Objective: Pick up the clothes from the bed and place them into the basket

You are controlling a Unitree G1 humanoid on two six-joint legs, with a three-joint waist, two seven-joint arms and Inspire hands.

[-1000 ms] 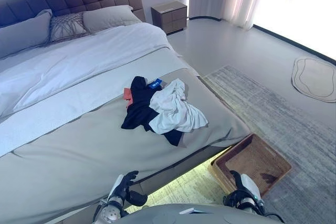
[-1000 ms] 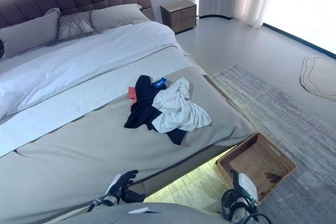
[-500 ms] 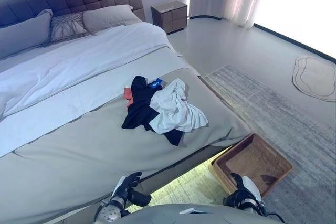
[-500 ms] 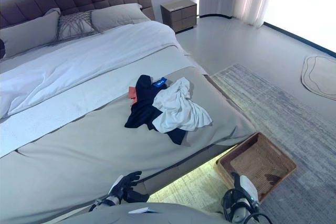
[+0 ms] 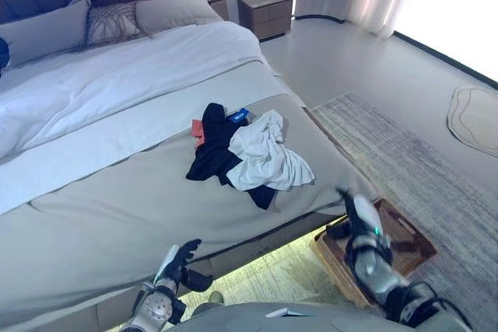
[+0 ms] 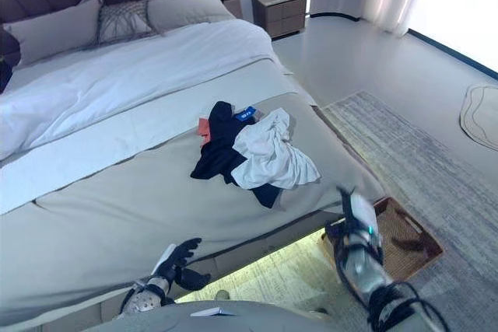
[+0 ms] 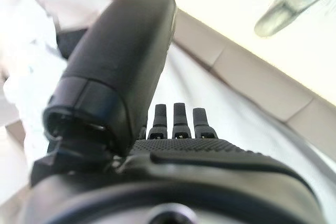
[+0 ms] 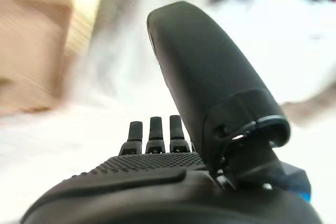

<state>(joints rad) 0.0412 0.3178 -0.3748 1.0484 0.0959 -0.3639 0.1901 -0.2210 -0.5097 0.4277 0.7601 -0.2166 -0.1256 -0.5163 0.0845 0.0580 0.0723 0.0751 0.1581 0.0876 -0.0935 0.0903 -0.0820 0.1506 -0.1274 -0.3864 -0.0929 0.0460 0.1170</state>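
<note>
A heap of clothes lies near the bed's foot corner: a white garment [image 5: 268, 157] over a dark navy one [image 5: 210, 157], with a red piece [image 5: 198, 130] and a small blue item [image 5: 240, 115] at the far side. A brown woven basket [image 5: 408, 240] sits on the rug beside that corner. My right hand [image 5: 359, 219] is raised over the basket's near edge, below the bed corner, fingers straight and empty [image 8: 152, 129]. My left hand [image 5: 177, 263] hangs low by the bed's front side, open and empty [image 7: 176, 116].
Grey bed [image 5: 117, 215] with a white duvet [image 5: 117, 83] and pillows [image 5: 109, 21] at the headboard. A nightstand [image 5: 267, 12] stands at the back. A grey rug [image 5: 436, 169] covers the floor on the right, with a small pale mat [image 5: 475, 118] beyond.
My right arm has risen from the bottom edge to beside the bed corner, over the basket. The camera has shifted, moving the whole scene. The clothes lie as before.
</note>
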